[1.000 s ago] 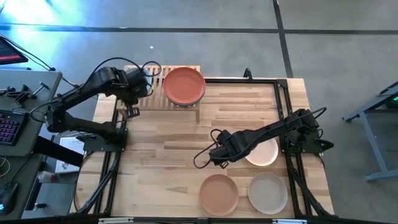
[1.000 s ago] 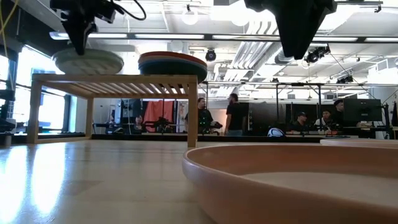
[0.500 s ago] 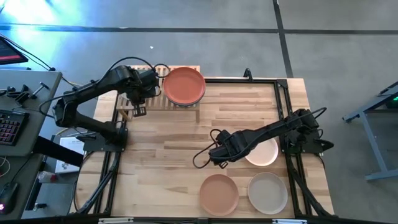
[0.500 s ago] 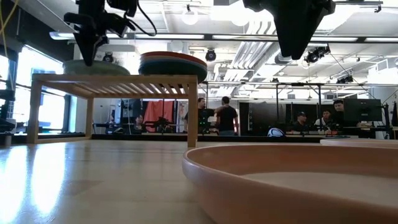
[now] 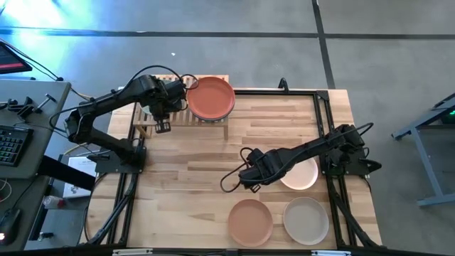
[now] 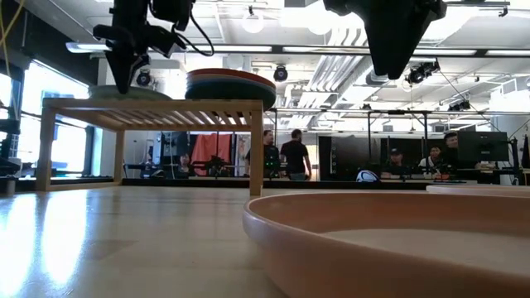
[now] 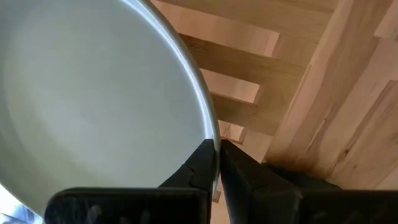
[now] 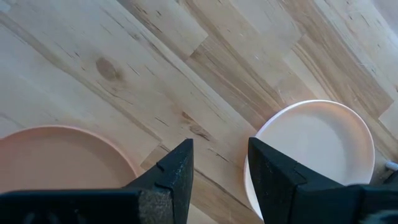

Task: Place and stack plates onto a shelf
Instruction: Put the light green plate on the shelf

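A sage green plate point(image 7: 93, 93) lies on the left part of the light-wood shelf point(image 6: 149, 108), with my left gripper point(image 7: 216, 152) shut on its rim from above. To its right, a stack of plates point(image 5: 210, 98) with a terracotta one on top stands on the shelf's right part. My right gripper point(image 8: 221, 149) hangs open above the bare table, between a peach plate point(image 8: 62, 155) and a pale pink plate point(image 8: 317, 149), touching neither. In the high view my left arm hides the sage plate. My left gripper pinches the sage plate's rim point(image 7: 210, 127) between its two fingers, one inside the rim and one outside. The fingers point(image 6: 124, 74) point down from above. The plate sits nearly flat, its underside on the shelf's slats point(image 7: 233, 93).
A peach plate point(image 5: 250, 221) and a beige plate point(image 5: 306, 220) lie near the table's front edge. The pale pink plate point(image 5: 304, 175) lies partly under my right arm. Bare tabletop point(image 5: 185, 185) spreads in front of the shelf.
My left gripper has gone down and toward the table's right edge, closer to the stack, carrying the sage plate. The plate, held above the shelf a second ago, now lies low on the slats.
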